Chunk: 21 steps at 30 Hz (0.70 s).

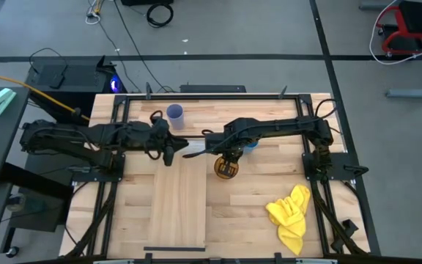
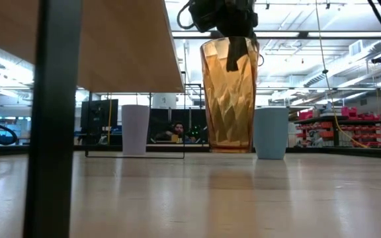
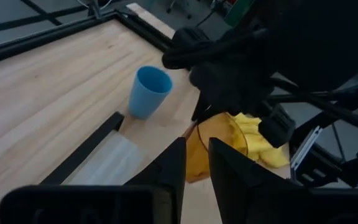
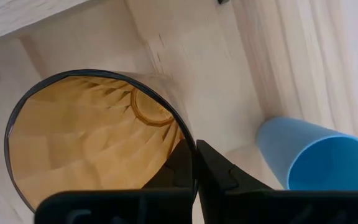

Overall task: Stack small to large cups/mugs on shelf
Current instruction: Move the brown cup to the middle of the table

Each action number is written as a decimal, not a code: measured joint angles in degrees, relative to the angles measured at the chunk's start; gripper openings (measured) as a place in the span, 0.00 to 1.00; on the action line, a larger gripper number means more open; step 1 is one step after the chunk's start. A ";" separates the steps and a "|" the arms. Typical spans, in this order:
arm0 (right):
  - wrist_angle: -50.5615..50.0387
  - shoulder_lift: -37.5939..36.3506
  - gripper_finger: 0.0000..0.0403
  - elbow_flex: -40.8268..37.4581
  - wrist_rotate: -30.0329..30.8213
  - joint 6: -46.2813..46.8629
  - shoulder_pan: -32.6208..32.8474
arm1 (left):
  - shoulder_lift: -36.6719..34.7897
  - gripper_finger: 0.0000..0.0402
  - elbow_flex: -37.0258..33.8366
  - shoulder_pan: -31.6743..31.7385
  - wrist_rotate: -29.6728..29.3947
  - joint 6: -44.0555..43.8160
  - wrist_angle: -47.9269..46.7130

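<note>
1. Right tool (image 4: pixel 194 163) is pinched on the rim of the amber tumbler (image 1: pixel 226 168), one finger inside the wall and one outside; the tumbler stands upright, mouth up, its long axis vertical, hanging straight below the tool.
2. In the low view the tumbler (image 2: pixel 228 96) seems to have its base at or just above the table (image 1: pixel 255 213); whether it touches I cannot tell.
3. Just beside the tumbler, toward the right arm, stands the blue cup (image 4: pixel 319 158), upright and apart from it.
4. The shelf (image 1: pixel 181 209), the pale board, lies just to the left of the tumbler, so the carry would run toward the left arm's side.
5. Left tool (image 1: pixel 169 152) hovers over the shelf's far end, fingers (image 3: pixel 169 168) part-spread and holding nothing, nearer the lavender cup (image 1: pixel 174 114), which stands beyond it at the table's far edge.
6. By my reading, the right arm is the nearer one to both tumbler and blue cup.
</note>
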 joint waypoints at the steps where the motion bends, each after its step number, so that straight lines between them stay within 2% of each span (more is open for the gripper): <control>1: 0.00 0.01 0.02 0.00 0.00 -0.01 -0.02 | 0.31 0.19 0.01 0.02 0.14 0.00 0.32; 13: 2.38 -0.31 0.02 -5.53 -0.28 -0.39 -0.02 | 0.66 0.20 0.00 0.02 0.31 -0.02 -1.74; 21: 6.46 -1.13 0.09 -5.81 -0.38 -0.42 0.00 | 1.74 0.19 -0.03 0.02 0.32 -0.04 -1.82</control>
